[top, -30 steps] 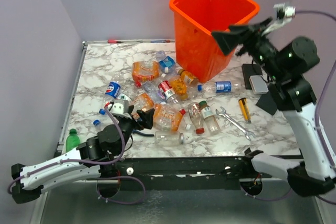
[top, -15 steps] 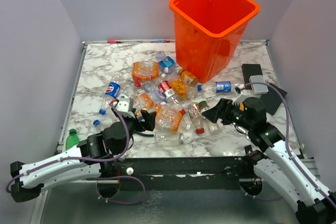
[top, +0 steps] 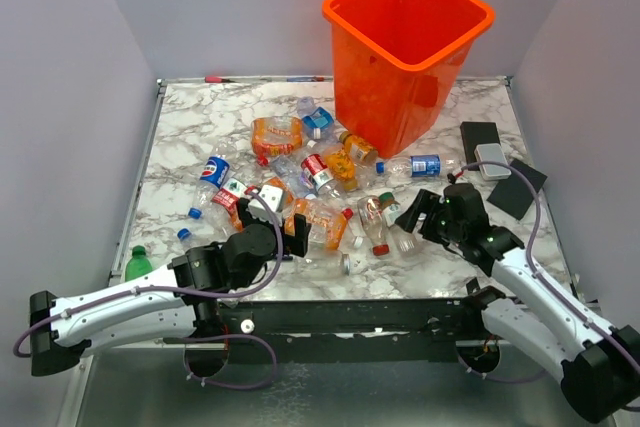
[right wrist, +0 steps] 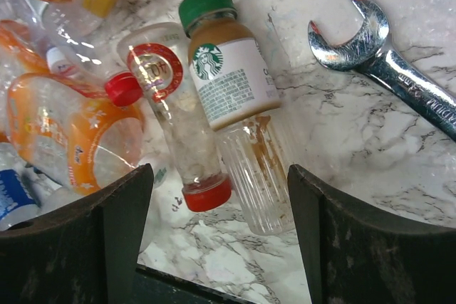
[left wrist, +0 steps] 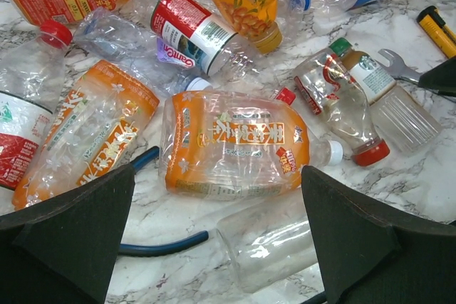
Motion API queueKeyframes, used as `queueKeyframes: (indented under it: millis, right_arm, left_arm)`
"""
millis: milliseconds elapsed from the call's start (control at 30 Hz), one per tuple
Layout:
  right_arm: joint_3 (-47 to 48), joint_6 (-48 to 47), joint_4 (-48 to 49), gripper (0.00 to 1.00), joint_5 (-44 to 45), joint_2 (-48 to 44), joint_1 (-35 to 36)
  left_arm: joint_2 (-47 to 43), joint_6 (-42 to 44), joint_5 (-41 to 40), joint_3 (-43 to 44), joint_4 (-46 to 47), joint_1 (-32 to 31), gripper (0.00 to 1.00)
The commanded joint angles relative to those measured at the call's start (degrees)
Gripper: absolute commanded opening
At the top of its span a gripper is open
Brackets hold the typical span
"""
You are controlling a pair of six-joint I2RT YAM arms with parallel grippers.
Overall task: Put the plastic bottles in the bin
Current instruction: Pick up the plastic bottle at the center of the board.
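Observation:
The orange bin [top: 405, 47] stands at the back of the table, right of centre. Plastic bottles [top: 320, 182] lie scattered in front of it. My left gripper [top: 275, 217] is open, low over a crushed orange-labelled bottle [left wrist: 231, 144] and a clear label-less bottle [left wrist: 274, 243], holding nothing. My right gripper [top: 420, 219] is also open. In the right wrist view the right gripper [right wrist: 219, 183] frames the base of a green-capped brown-stained bottle [right wrist: 231, 83] and the cap end of a red-capped clear bottle [right wrist: 174, 112], without touching either. A green bottle [top: 137, 262] lies at the table's left front edge.
A steel wrench [right wrist: 399, 69] lies just right of the green-capped bottle. Blue pliers handles [left wrist: 153, 247] lie under the left gripper. A yellow tool [left wrist: 438, 26], a black box [top: 480, 137], a grey device [top: 492, 159] and a black pad [top: 517, 192] sit at the right.
My right arm came down from beside the bin's rim to low over the table at the green-capped bottle, its jaws narrowing slightly. My left gripper moved forward and right, over the orange-labelled bottle.

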Motion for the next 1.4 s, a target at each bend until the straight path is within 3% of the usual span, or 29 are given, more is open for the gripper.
queueKeyframes:
  millis: [0,500,933,1100,1367]
  right_arm:
    - [2.0,-3.9,-1.2,0.81,2.0,6.1,0.1]
    - [3.6,-6.2,0.6,0.73,-2.1,19.8,1.8]
    - [4.1,-6.2,4.7,0.54,-2.5,26.5,1.8]
    - [4.7,-7.4,3.5,0.42,-2.5,24.8,1.9]
    - [10.4,-10.5,-6.3,0.34,-1.3,11.2,2.0]
  left_arm:
    - [-3.2,0.1,-0.1,0.2,0.1,0.0,0.99]
    - [-3.2,0.1,2.9,-0.1,2.0,0.0,0.99]
    - [-4.0,0.4,2.7,-0.6,2.5,0.0,0.99]
    - [-4.1,0.2,2.3,-0.8,2.5,0.1,0.99]
    - [-7.0,-0.6,0.1,-1.8,2.7,0.0,0.99]
